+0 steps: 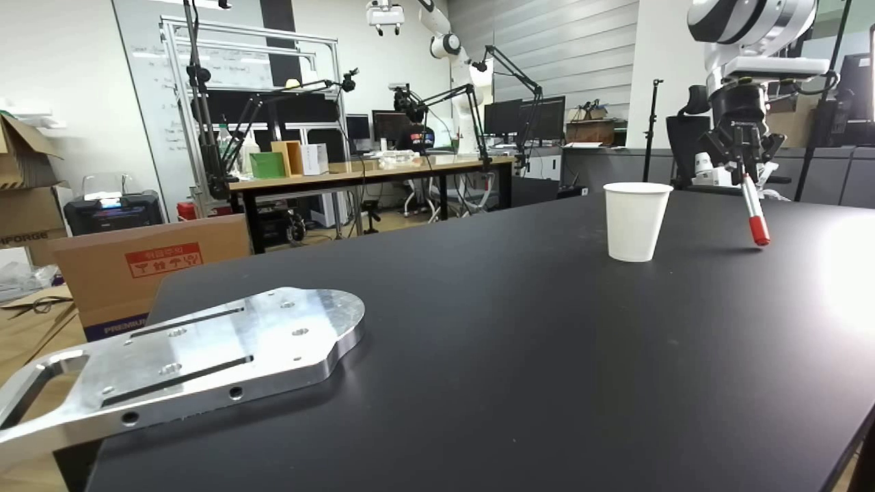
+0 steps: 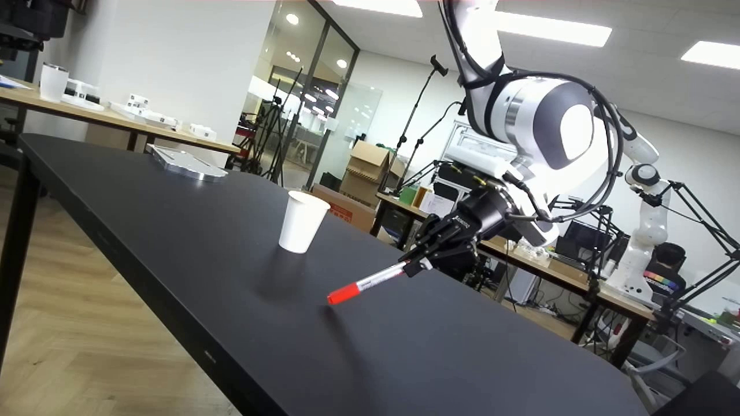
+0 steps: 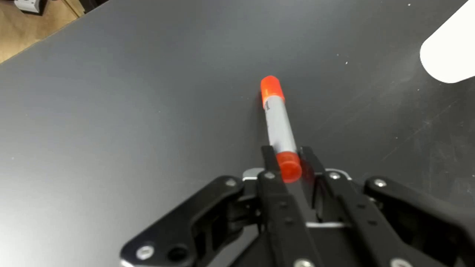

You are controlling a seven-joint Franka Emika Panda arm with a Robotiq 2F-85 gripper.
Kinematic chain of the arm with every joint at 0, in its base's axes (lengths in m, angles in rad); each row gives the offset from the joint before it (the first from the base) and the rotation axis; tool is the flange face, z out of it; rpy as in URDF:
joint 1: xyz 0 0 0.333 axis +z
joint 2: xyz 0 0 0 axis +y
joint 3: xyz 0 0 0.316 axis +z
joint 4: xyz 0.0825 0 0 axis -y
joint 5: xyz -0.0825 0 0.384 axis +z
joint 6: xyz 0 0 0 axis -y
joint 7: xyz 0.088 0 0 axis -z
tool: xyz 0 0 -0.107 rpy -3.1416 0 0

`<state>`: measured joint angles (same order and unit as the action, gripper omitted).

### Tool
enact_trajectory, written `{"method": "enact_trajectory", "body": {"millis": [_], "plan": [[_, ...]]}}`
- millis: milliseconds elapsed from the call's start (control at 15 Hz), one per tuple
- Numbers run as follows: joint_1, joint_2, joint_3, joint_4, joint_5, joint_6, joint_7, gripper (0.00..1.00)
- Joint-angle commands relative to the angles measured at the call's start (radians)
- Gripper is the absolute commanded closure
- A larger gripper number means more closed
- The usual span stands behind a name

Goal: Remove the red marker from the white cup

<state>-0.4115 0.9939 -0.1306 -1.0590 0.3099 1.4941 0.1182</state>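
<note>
Pinched near 1 end between the fingers [image 3: 270, 160], the red marker [image 3: 281, 126] slants downward over the surface [image 1: 513, 376], clear of the white cup [image 2: 303, 222]. Lowered at this tilt, it could catch its far tip and twist in the grasp; dropped, it could roll away. The cup stands upright, nothing poking above its rim; its inner bottom is hidden.

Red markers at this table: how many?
1: the red marker, gripped by the end effector, outside the white cup. The cup's depths are hidden; another could be there.
</note>
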Motion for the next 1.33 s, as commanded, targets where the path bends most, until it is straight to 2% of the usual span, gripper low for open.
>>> {"method": "enact_trajectory", "body": {"millis": [0,467,1267], "plan": [[-0.013,0.083,0.0,0.117,0.001,0.001,0.051,0.95],[0.029,0.08,-0.015,0.068,-0.021,0.199,0.039,0.95],[0.112,0.042,-0.032,-0.042,-0.068,0.453,0.026,0.95]]}}
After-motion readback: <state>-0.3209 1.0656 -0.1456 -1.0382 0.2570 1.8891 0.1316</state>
